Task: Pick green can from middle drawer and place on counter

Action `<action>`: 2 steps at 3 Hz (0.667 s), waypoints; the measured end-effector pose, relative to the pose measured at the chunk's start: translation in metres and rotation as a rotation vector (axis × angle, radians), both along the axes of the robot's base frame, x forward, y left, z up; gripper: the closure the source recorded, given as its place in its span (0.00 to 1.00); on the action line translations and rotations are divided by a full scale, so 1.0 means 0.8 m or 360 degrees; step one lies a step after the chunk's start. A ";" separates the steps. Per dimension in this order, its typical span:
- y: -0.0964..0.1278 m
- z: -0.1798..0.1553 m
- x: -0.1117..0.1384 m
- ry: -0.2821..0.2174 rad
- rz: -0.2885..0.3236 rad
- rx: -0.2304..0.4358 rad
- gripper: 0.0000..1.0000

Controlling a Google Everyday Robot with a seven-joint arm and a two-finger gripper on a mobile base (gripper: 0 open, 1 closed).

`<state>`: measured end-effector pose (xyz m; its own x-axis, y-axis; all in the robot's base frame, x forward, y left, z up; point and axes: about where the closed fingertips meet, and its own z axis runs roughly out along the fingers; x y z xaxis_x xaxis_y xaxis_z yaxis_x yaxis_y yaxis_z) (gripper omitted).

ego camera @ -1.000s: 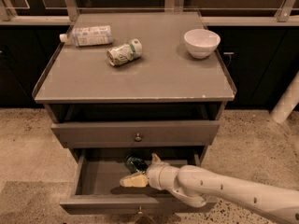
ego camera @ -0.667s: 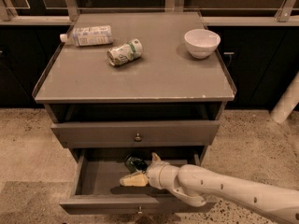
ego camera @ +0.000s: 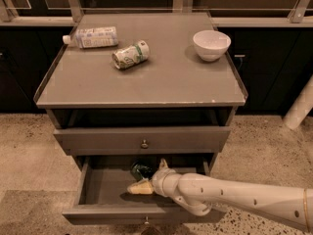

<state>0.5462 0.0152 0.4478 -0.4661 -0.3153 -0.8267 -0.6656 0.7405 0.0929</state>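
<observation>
Camera view: grasping step; cream two-finger gripper (ego camera: 147, 176), fingers spread, just beside the shiny dark-green can (ego camera: 140, 170) in the grey middle drawer (ego camera: 103, 189) (next: close).

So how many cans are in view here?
2. The green can lies in the open middle drawer, beside the end effector; a paler can lies on the counter. Others could hide deeper in the drawer.
</observation>
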 end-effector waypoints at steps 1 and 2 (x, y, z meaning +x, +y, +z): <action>-0.007 -0.018 0.017 -0.0043 -0.0023 -0.0115 0.00; -0.007 -0.035 0.032 -0.0052 -0.0048 -0.0166 0.00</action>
<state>0.5716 0.0093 0.4196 -0.4498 -0.3866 -0.8051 -0.6442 0.7648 -0.0074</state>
